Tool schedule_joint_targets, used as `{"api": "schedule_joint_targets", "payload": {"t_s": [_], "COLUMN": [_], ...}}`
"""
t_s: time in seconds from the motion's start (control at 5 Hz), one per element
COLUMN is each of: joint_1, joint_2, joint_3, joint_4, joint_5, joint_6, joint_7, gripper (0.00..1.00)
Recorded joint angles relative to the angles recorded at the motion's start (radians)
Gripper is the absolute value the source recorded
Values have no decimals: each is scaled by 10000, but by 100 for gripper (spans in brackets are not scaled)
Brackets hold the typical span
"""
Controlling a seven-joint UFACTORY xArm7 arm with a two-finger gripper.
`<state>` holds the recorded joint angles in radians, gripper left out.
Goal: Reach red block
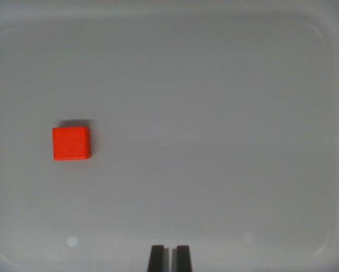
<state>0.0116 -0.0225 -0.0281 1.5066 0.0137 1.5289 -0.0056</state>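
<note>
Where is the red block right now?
In the wrist view, the red block lies on the white tray, left of centre, up and left of the gripper at the bottom edge.

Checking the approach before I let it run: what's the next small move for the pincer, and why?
Probably shift toward the wrist view's left and a little forward. The red block lies on the white tray well to the left of the pincer, whose tips show at the bottom edge with only a thin gap between them. Nothing stands between them, so a straight sideways correction should centre the block first.
</note>
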Motion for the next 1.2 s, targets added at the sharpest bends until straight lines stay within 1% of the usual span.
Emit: {"api": "schedule_joint_targets", "payload": {"t_s": [0.2,0.4,0.6,0.8,1.0,1.2], "joint_1": [46,46,101,101,162,162], "joint_2": [138,138,300,300,482,482], "joint_3": [35,35,75,75,121,121], "joint_4": [-111,-111,-242,-242,-389,-389], "joint_5": [-9,-9,-20,-20,-32,-32], "joint_6": [-256,-256,-557,-557,-895,-895], "joint_7": [21,21,47,47,75,75], "gripper": [0,0,0,0,0,0]}}
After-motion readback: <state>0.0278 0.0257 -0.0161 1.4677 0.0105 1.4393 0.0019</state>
